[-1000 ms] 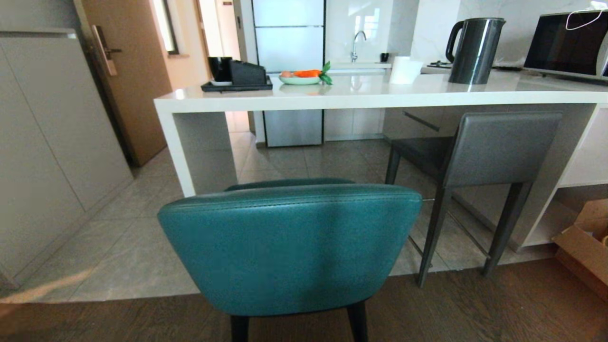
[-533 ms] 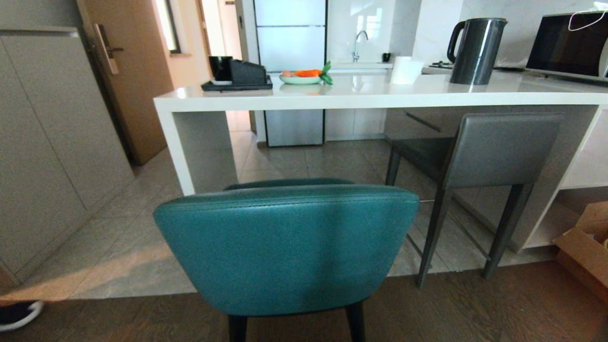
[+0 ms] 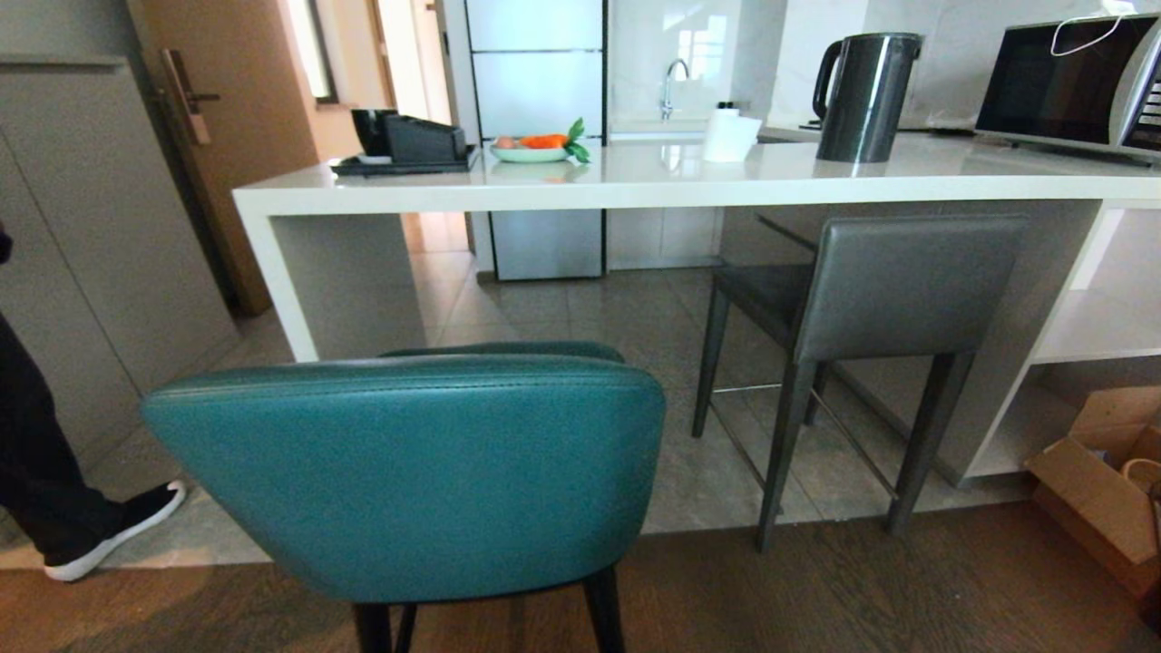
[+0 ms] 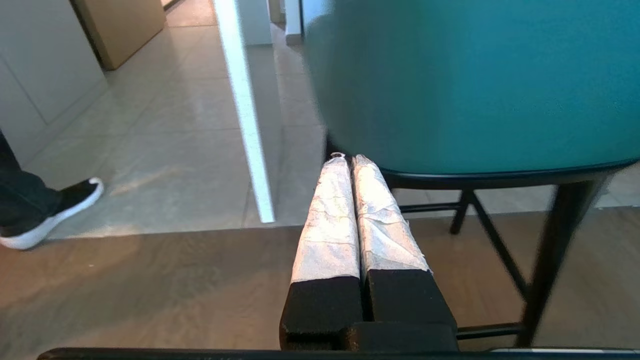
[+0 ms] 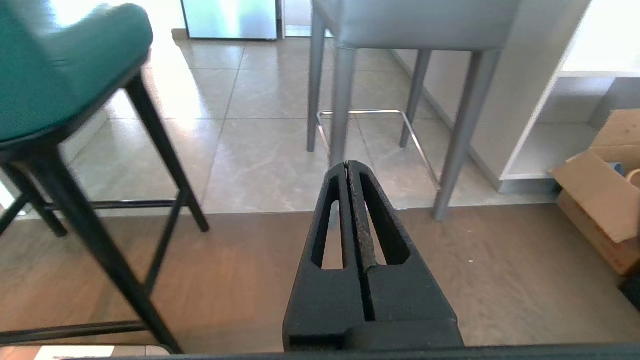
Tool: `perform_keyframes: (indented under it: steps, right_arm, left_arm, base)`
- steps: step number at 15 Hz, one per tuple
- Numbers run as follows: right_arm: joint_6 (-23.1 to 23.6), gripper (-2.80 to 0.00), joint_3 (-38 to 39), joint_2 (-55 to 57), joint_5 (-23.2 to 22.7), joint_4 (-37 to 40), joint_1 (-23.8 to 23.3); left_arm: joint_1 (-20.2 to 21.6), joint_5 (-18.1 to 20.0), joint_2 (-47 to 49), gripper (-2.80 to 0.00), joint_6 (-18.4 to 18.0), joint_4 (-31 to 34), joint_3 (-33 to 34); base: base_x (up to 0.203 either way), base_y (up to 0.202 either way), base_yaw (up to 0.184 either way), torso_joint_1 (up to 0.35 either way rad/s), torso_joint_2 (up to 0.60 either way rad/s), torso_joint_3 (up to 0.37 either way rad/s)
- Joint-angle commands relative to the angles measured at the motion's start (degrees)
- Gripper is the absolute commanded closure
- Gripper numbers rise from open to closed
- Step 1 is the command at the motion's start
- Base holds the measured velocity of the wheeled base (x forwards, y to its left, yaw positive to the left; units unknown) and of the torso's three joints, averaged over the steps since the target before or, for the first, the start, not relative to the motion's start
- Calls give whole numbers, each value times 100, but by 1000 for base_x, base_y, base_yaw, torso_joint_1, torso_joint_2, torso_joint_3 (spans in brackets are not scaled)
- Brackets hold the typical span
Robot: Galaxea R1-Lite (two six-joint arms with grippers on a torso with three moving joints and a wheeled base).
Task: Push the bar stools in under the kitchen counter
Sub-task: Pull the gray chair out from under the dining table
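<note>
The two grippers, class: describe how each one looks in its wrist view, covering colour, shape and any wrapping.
The left gripper has two long fingers wrapped in crinkled white tape, set in black blocks at the base. The right gripper is all black: two tapering fingers, each with a long slot cut through it, meeting at a narrow rounded tip above a broad black base. No cables show.

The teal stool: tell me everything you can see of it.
The teal stool has a curved, rounded back of what looks like leather, stitched along the top edge, on thin black legs joined by crossbars. It stands upright on the wood floor, short of the kitchen counter, not yet pushed under. The left gripper, shut, sits close by the seat's lower rim; contact cannot be told.
</note>
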State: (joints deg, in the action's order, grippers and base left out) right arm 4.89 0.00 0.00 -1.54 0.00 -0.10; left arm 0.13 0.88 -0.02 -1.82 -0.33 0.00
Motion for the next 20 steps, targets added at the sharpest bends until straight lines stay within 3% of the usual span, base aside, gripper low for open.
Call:
perform_keyframes:
  steps: [1,20]
  right_arm:
    - [3,0,26,9,3,0,1]
    - [-146,0,26,9,83,-9,1]
  left_arm:
    - [4,0,11,0,2,-2,18]
    - [-5,-9,11,0,6,-2,18]
  base:
    - [0,-193,3,2,2,2]
    - [0,-194,1,1,3,2]
